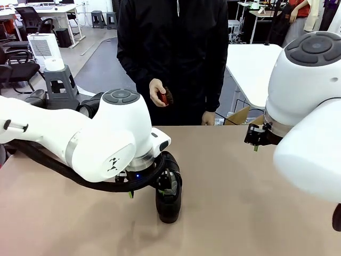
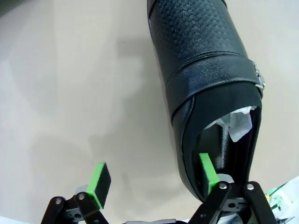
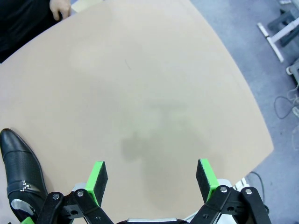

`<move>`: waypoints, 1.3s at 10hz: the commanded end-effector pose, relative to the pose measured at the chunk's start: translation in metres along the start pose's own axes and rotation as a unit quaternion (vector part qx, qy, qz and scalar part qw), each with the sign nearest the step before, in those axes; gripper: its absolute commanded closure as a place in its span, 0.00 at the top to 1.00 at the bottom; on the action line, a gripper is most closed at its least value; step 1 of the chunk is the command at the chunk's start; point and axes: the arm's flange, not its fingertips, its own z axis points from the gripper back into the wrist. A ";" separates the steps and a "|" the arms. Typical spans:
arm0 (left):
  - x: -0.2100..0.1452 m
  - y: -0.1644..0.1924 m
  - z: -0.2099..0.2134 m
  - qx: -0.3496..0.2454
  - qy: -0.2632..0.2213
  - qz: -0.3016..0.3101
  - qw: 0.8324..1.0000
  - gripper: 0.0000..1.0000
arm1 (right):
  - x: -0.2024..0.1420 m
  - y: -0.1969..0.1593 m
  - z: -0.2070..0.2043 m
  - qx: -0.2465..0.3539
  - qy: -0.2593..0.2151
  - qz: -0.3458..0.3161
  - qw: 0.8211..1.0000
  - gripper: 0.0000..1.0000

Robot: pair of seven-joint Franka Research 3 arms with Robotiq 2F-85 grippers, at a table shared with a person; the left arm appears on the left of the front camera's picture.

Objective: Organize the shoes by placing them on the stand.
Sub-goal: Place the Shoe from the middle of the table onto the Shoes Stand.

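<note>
One glossy black shoe [image 1: 169,200] lies on the tan table [image 1: 240,202] under my left arm. In the left wrist view the shoe [image 2: 201,51] has a perforated upper, a small metal buckle and white paper [image 2: 239,125] in its opening. My left gripper [image 2: 154,179] is open astride the shoe's side wall: one green pad [image 2: 208,171] is inside the opening, the other [image 2: 99,183] outside it. My right gripper [image 3: 151,181] hangs open over bare table, with the same shoe [image 3: 21,168] off to its lower left. The stand is out of view.
A person in black stands at the far edge and holds a small reddish-brown brush [image 1: 164,97] in one hand; the other hand [image 1: 208,118] rests at the table edge. My right gripper [image 1: 258,137] hovers at the far right. The table's rounded corner [image 3: 261,140] lies close by.
</note>
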 end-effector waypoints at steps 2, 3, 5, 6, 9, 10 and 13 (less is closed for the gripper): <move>0.010 -0.012 -0.006 0.010 0.007 -0.012 1.000 0.70 | 0.005 -0.002 0.000 0.003 -0.002 0.005 1.000 1.00; 0.010 -0.015 -0.007 0.005 0.012 -0.015 1.000 0.55 | 0.005 -0.002 0.000 0.003 -0.002 0.005 1.000 1.00; 0.011 -0.021 -0.006 -0.001 0.010 -0.025 1.000 0.25 | 0.005 -0.002 0.000 0.003 -0.002 0.005 1.000 1.00; 0.011 -0.025 -0.007 -0.002 0.012 -0.031 0.999 0.11 | 0.005 -0.002 0.000 0.003 -0.002 0.005 1.000 1.00; 0.011 -0.031 -0.005 0.005 0.015 -0.039 0.999 0.00 | 0.005 -0.002 0.000 0.003 -0.002 0.005 1.000 1.00; 0.013 -0.030 -0.005 0.009 0.016 -0.037 0.999 0.00 | 0.005 -0.002 0.000 0.003 -0.002 0.005 1.000 1.00; 0.014 -0.025 -0.006 0.017 0.057 -0.050 0.997 0.00 | 0.005 -0.002 0.000 0.003 -0.002 0.005 1.000 1.00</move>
